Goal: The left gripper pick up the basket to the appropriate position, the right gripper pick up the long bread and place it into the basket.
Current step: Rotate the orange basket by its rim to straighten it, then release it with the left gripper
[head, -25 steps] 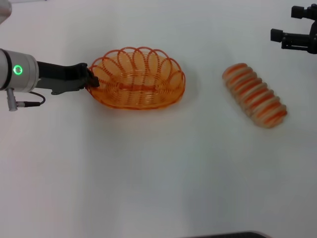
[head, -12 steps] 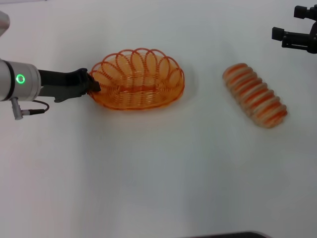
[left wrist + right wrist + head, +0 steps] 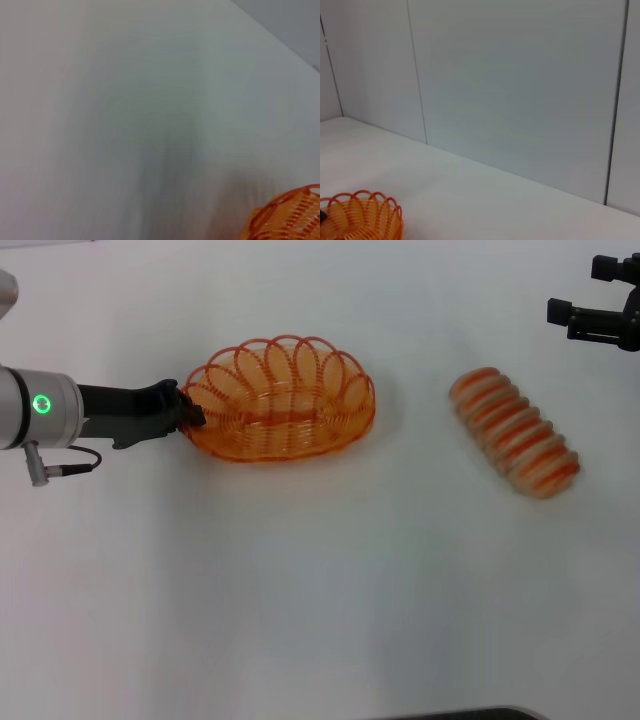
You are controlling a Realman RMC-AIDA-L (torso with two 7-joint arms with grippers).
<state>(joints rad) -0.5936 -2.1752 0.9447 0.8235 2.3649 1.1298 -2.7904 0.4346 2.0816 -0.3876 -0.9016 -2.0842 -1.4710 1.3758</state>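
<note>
The orange wire basket (image 3: 282, 400) sits left of the table's middle in the head view. My left gripper (image 3: 190, 413) reaches in from the left and is shut on the rim at the basket's left end. The long bread (image 3: 515, 432) lies diagonally on the table to the right, well apart from the basket. My right gripper (image 3: 590, 302) hovers at the far right edge, beyond the bread, open and empty. Part of the basket shows in the left wrist view (image 3: 287, 215) and in the right wrist view (image 3: 362, 217).
The white table (image 3: 330, 580) stretches wide in front of the basket and bread. A grey panelled wall (image 3: 520, 85) stands behind the table. A dark edge (image 3: 460, 714) shows at the table's near side.
My left arm has shifted slightly nearer and to the right, nudging the basket a little with it. The bread and the right gripper have not moved.
</note>
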